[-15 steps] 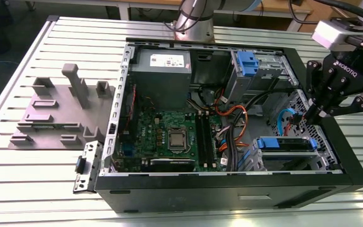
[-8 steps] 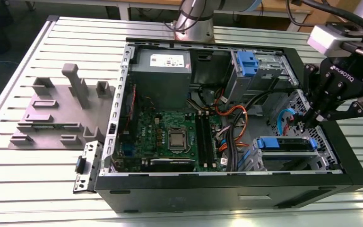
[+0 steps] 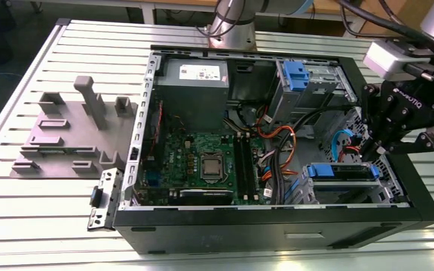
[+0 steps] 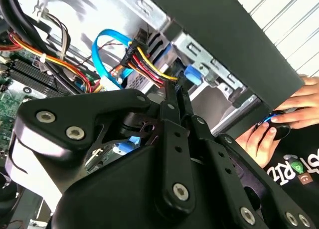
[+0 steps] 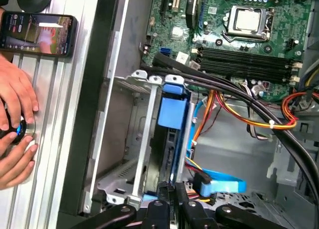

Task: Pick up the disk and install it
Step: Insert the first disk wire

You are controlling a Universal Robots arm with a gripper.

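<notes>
Hovering inside the open computer case [image 3: 420,209] near its right wall in the exterior view, the gripper [image 3: 374,151] has its fingers [image 4: 174,107] pressed together, holding nothing. The disk [image 5: 172,114] sits in the metal drive cage [image 5: 144,139], just beside the fingertips, its blue end tab facing the motherboard [image 3: 202,158]. A person's hand [image 5: 15,114] rests outside the case.

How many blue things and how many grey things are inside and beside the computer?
Blue caddies: 2, one at the case's far side and one in the near drive bay
Blue data cable: 1
Grey power supply: 1
Grey fixture beside the case: 1
Total: 5
</notes>
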